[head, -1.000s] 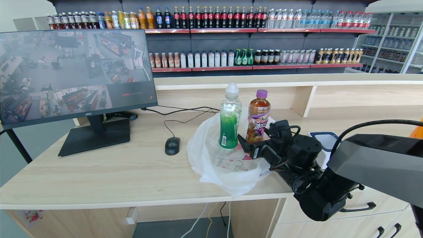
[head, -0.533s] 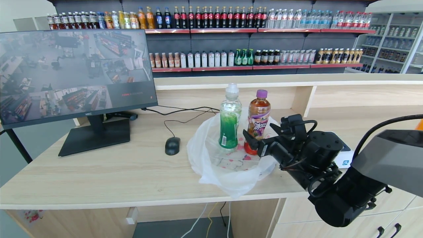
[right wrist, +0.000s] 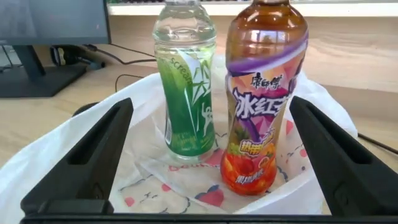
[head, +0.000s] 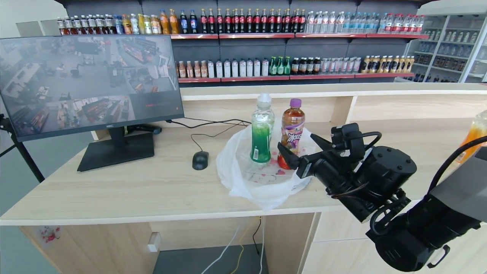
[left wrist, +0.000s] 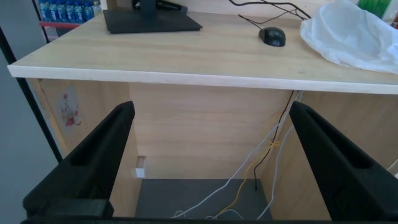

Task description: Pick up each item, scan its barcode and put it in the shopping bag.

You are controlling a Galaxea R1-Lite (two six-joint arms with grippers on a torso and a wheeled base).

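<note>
Standing upright in the white shopping bag [head: 237,182] on the wooden counter [head: 133,190], head view: two bottles, just beside each other. One is a clear bottle with green label and white cap [head: 261,133]; one is an iced tea bottle with purple cap [head: 291,127], on the robot's right of the first. The right gripper [head: 302,149] hovers at the bag's right side, near the tea bottle's base, jaws spread, gripping nothing. On the counter to the left: one monitor [head: 91,80] and one black mouse [head: 200,160], the mouse near the bag. One orange bottle [head: 475,133] is cut by the right edge. Behind, two shelf rows of drinks.

Left wrist view: the left gripper [left wrist: 211,162] hangs below the counter's front edge, well apart from the bag, jaws released and empty. Cables trail under the counter.

Right wrist view: both bottles stand on the bag's printed plastic, seen between the two parted fingers. Contact with either bottle cannot be told.
</note>
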